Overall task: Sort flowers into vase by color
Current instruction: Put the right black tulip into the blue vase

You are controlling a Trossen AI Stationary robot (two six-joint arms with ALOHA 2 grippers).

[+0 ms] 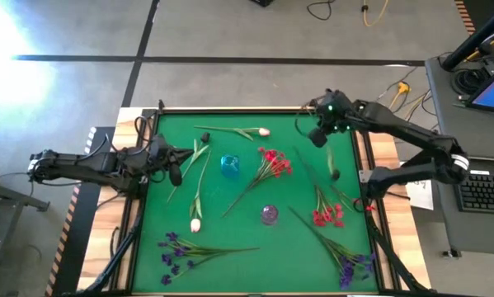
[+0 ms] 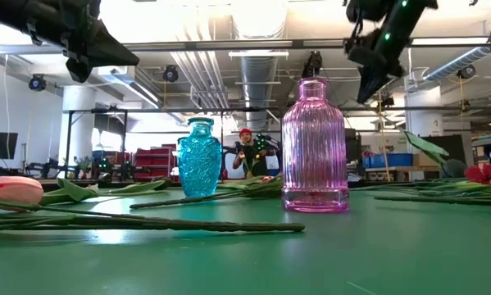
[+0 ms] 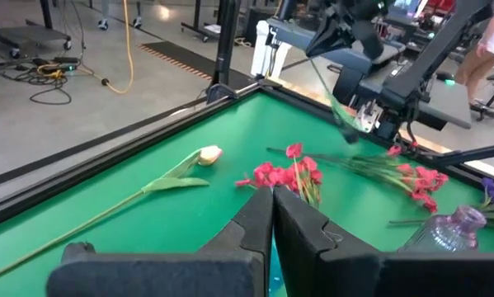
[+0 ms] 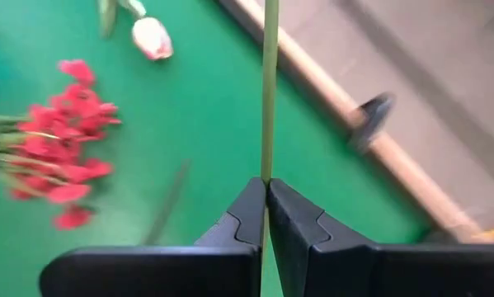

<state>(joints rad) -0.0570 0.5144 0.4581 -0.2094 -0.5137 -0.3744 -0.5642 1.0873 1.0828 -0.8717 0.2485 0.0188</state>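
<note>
Our right gripper [image 4: 266,191] is pinched tight on a thin green flower stem [image 4: 269,91], up in the air over the mat's 1 o'clock corner; from above we see it [image 1: 320,134] with the stem [image 1: 331,162] dangling toward 5 o'clock. Our left gripper [image 3: 272,200] has its fingers pressed together on nothing, hovering at the 9 o'clock edge of the green mat [image 1: 230,247].

Around the middle sit the blue vase [image 1: 229,165] and, toward 5 o'clock of it, the purple vase [image 1: 269,214]. A red flower bunch [image 1: 274,161] lies just at 3 o'clock of the blue vase, another red bunch [image 1: 327,216] further toward 4. Purple flowers [image 1: 174,250] lie at 7 o'clock, more purple ones [image 1: 352,266] at 5. Tulip buds: one [image 1: 263,131] at 12, one [image 1: 195,224] at 8.
</note>
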